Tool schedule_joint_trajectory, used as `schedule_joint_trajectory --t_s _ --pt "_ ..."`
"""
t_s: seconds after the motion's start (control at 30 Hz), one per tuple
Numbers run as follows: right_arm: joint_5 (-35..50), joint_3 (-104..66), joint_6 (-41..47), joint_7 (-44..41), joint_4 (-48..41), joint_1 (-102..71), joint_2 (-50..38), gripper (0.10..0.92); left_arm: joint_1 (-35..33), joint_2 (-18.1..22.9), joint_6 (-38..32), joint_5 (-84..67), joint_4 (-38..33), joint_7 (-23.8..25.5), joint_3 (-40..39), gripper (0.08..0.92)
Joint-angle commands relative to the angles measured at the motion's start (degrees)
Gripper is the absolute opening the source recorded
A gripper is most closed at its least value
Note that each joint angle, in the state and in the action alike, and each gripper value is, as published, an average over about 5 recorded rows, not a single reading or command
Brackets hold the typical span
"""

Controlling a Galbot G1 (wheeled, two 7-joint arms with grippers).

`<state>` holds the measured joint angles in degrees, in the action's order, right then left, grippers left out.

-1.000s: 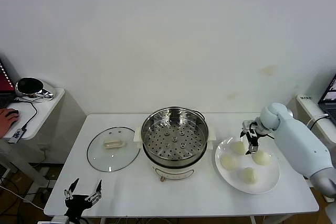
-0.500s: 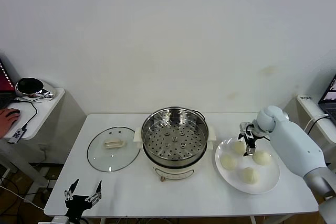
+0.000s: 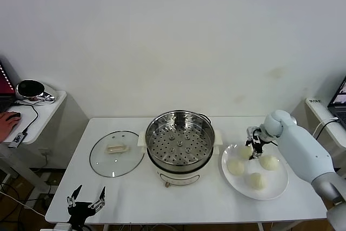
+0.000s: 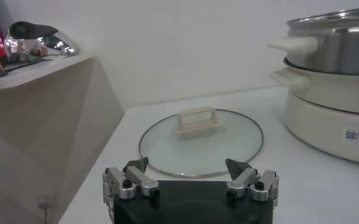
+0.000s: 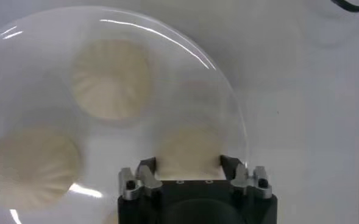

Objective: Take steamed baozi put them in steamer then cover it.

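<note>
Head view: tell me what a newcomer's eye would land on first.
The shiny steel steamer stands open at the table's middle, its perforated tray bare. On the robot's right, the right gripper is closing on a baozi at the far edge of the white plate. The glass lid lies flat to the steamer's left.

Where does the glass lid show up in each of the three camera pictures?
Head view: the glass lid lies flat on the table, on the steamer's left.
Left wrist view: the lid fills the middle, beyond the left claw.
Right wrist view: not in it.
Shared landmark: the steamer, also seen from the left wrist.
</note>
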<state>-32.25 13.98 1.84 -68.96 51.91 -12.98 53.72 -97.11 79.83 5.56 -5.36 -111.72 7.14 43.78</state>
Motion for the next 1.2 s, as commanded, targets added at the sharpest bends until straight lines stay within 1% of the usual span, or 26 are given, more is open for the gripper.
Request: schedule_joint_trajectory --t_s 0.03,0.17,0.37,0.5,0.6,0.67,0.73,0.83,0.9,1.1,1.2 --pt "2.1 0.5 0.5 -0.4 1.6 0.7 -1.1 0.425 -0.1 0.0 0.0 0.1 -0.1 0.0 0.0 0.823" --pt "6.5 3.7 1.6 -1.6 4.7 3.9 -3.4 0.416 -0.1 0.1 0.0 0.2 -0.3 0.0 -0.2 0.823" --pt "16.6 12.3 3.5 -3.9 8.7 14.8 -5.7 0.416 0.0 0.1 0.0 0.2 -0.7 0.0 -0.5 0.823" --pt "22.4 18.4 3.7 -5.6 8.4 24.2 -4.2 0.416 0.0 0.1 0.0 0.1 -1.3 -0.1 -0.5 0.823" --pt "25.8 22.5 2.2 -7.2 5.6 30.3 -0.9 0.416 -0.1 0.0 0.0 -0.1 -1.9 -0.2 -0.4 0.823" --pt "27.5 24.0 -1.0 -8.7 2.0 33.7 2.6 0.416 -0.1 0.0 0.1 -0.1 -2.2 -0.3 -0.3 0.823" --pt "28.5 24.7 -6.4 -10.4 -2.5 36.2 7.1 0.416 -0.1 0.0 0.1 -0.2 -2.5 -0.4 -0.3 0.823" --pt "30.5 25.4 -17.4 -12.1 -9.4 38.3 13.3 0.416 -0.1 0.1 0.1 -0.1 -2.7 -0.6 -0.3 0.823" --pt "31.6 26.7 -24.3 -12.4 -12.1 38.7 16.3 0.416 -0.1 0.3 0.1 -0.1 -2.9 -0.7 -0.3 0.823" --pt "27.6 31.7 -38.5 -11.3 -9.4 37.1 20.3 0.420 -0.5 0.9 0.1 0.0 -3.3 -0.8 -0.3 0.823" --pt "23.2 32.1 -44.5 -9.6 -9.6 36.2 22.3 0.423 -0.6 1.2 0.1 0.1 -3.2 -0.9 -0.3 0.823"
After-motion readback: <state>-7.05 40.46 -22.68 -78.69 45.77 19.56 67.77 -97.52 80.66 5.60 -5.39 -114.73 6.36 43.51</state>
